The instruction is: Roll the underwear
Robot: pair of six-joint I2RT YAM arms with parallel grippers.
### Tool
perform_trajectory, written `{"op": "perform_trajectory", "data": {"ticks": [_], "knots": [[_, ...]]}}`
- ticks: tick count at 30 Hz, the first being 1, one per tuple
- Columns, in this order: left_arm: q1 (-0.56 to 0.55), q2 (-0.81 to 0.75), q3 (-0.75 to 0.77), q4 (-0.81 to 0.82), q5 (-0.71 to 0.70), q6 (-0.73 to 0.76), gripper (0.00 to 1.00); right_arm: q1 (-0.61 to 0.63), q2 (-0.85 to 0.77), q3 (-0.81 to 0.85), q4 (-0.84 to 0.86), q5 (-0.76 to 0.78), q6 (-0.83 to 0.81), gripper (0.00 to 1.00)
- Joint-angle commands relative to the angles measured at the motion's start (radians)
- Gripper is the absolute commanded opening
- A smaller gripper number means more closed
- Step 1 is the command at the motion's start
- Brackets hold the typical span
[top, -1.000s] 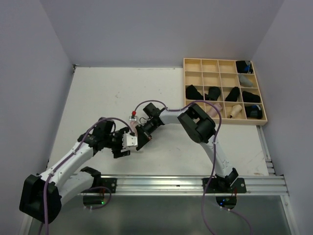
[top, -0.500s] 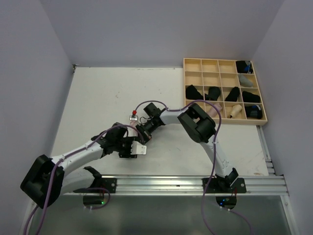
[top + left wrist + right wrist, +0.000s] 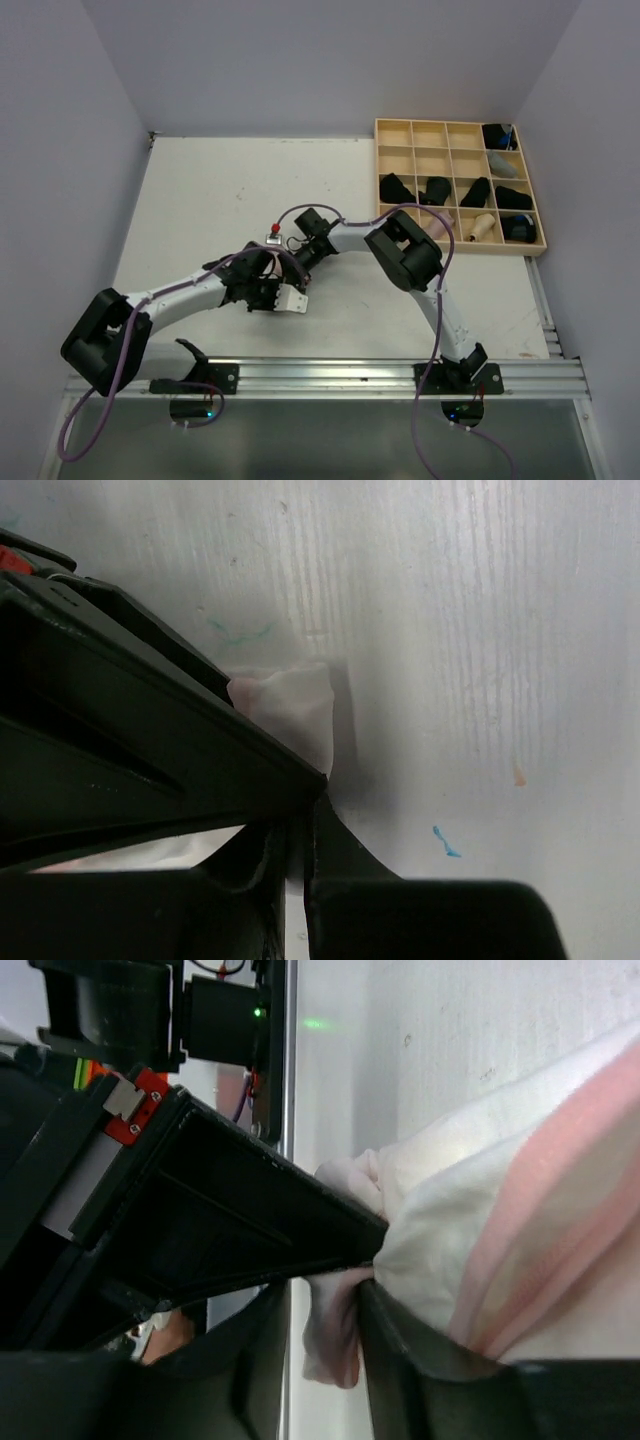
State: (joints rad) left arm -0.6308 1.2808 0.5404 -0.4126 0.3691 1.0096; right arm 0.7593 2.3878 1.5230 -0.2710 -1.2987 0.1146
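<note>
A whitish underwear (image 3: 293, 299) with pink edging lies bunched on the white table near the front, between my two grippers. My left gripper (image 3: 278, 297) is at its left side. In the left wrist view the jaws are shut at their tips (image 3: 320, 788), with the underwear (image 3: 290, 705) bulging out just beyond the upper finger. My right gripper (image 3: 300, 268) comes in from behind. Its jaws (image 3: 375, 1270) stand slightly apart, with a fold of the underwear (image 3: 480, 1220) still between them.
A pale wooden grid tray (image 3: 440, 121) stands at the back right; several cells hold dark rolls (image 3: 395, 187) and a beige one (image 3: 483, 226). The metal rail (image 3: 350, 372) with both arm bases runs along the near edge. Purple cables loop over both arms.
My left arm swung right along the table to the whitish underwear and its jaws closed there. My right gripper's jaws, tight on the cloth before, have parted.
</note>
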Motion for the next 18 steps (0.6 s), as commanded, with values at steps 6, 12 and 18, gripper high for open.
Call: {"op": "perform_trajectory", "data": {"ticks": [6, 12, 18], "knots": [[0.009, 0.264, 0.101, -0.186, 0.069, -0.037, 0.0, -0.127, -0.192, -0.026, -0.011, 0.286, -0.066, 0.65], [0.063, 0.467, 0.263, -0.368, 0.207, -0.019, 0.0, -0.277, -0.375, -0.026, -0.143, 0.407, -0.244, 0.65], [0.175, 0.685, 0.435, -0.549, 0.29, 0.046, 0.0, -0.31, -0.649, -0.188, -0.214, 0.53, -0.46, 0.54]]}}
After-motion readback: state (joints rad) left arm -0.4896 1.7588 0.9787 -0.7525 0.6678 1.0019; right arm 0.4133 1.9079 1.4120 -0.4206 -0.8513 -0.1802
